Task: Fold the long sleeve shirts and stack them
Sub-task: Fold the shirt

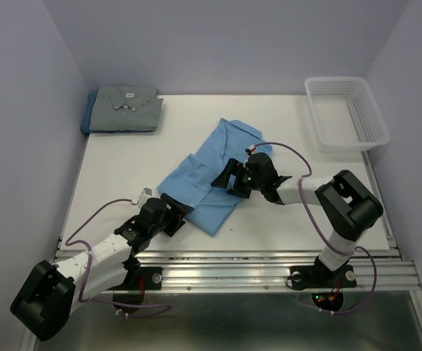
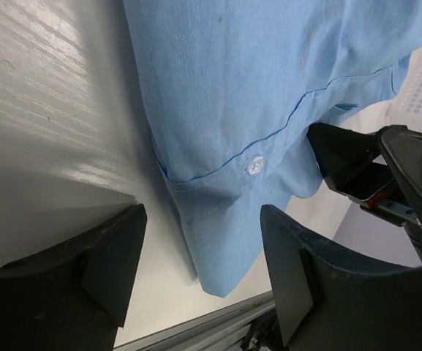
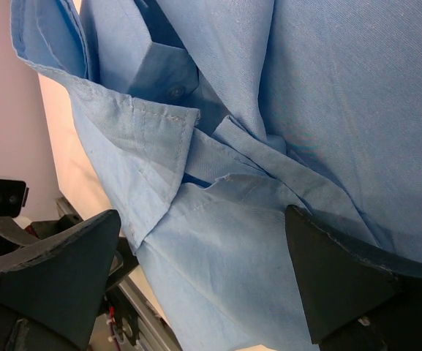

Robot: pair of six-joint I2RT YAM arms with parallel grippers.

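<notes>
Top view: the light blue shirt (image 1: 200, 175) lies rumpled mid-frame on the counter (image 1: 123, 168). The grey shirt (image 1: 129, 106) sits folded on the darker blue shirt (image 1: 88, 121) at upper left.

Left wrist: the left gripper (image 2: 202, 212) gapes wide, with the light blue shirt's buttoned edge between its fingers.

Right wrist: the right gripper (image 3: 202, 216) spreads wide over creased blue cloth.

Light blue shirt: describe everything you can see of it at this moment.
The light blue shirt is thin, woven-looking cloth with stitched seams and a pale button near one hem. Partly folded into a long strip, it lies diagonally on the table, its collar at the far end. The open right gripper hangs over its middle, the open left gripper at its near corner.
</notes>
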